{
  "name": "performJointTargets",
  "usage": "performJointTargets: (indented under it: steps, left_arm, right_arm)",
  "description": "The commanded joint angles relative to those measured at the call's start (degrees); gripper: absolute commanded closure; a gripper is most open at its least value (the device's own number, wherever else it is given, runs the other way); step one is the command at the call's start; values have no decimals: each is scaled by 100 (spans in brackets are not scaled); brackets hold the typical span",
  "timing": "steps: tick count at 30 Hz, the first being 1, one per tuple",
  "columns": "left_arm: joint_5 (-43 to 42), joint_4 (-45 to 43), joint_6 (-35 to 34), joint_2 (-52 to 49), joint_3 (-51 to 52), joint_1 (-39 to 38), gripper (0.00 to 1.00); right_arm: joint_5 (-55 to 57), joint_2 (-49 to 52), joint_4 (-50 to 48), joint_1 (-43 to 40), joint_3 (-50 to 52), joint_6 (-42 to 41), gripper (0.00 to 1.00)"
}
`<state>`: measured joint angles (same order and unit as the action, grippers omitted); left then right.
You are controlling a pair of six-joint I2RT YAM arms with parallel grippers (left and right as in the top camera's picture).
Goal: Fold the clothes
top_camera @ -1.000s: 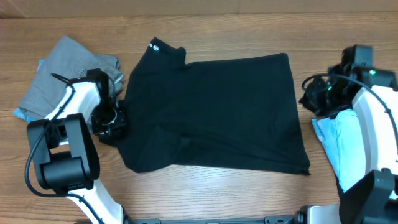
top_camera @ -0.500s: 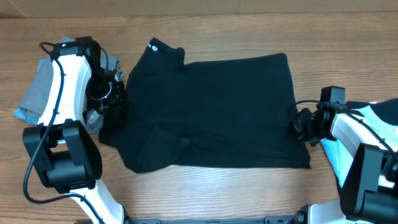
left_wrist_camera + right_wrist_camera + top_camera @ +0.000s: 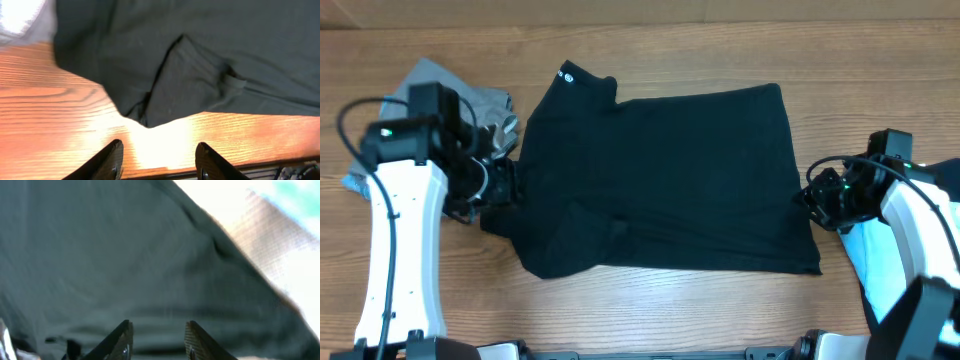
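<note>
One black T-shirt (image 3: pixel 660 180) lies between two claws. The left claw (image 3: pixel 159 150) is spread at the shirt's sleeve edge, the right claw (image 3: pixel 157 335) spread over its hem. Open desk (image 3: pixel 650 305) borders both.

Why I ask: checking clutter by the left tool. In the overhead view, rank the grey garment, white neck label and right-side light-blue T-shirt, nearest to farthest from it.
1. Grey garment, right beside the left tool, far left.
2. White neck label, at the black T-shirt's collar, farther up.
3. Light-blue T-shirt, at the far right.
</note>
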<state>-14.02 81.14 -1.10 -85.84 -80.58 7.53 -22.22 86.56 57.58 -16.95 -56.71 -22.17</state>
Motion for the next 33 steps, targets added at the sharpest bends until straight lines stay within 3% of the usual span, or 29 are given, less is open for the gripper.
performJointTargets:
  steps: [1, 4, 8, 12, 18, 21, 25, 33]
  left_arm:
    - [-575, -804, -136, -83, 1261, -7, 48]
    - [-811, -1552, -166, -92, 1873, -9, 45]
    - [-1169, -2664, -164, -103, 2518, -9, 33]
    - [-1408, -3923, 9, -118, 2988, -160, 30]
    - [-962, -4395, 118, -588, 3042, -807, 41]
    - [-796, -4605, 116, -857, 3042, -977, 51]
    - [-369, -4743, 149, -973, 3042, -997, 52]
    - [-286, -4929, 433, -1113, 3049, -1023, 51]
  right_arm:
    - [160, -138, 398, -15, -20, 81, 63]
    - [160, -138, 426, -9, 90, 149, 63]
    - [155, -138, 424, -11, 90, 146, 63]
    - [157, -138, 354, -11, 90, 166, 62]
    - [157, -138, 273, -11, 90, 166, 62]
    - [157, -138, 278, -11, 90, 166, 62]
    - [157, -138, 280, -9, 90, 166, 62]
    - [157, -138, 280, -11, 90, 166, 62]
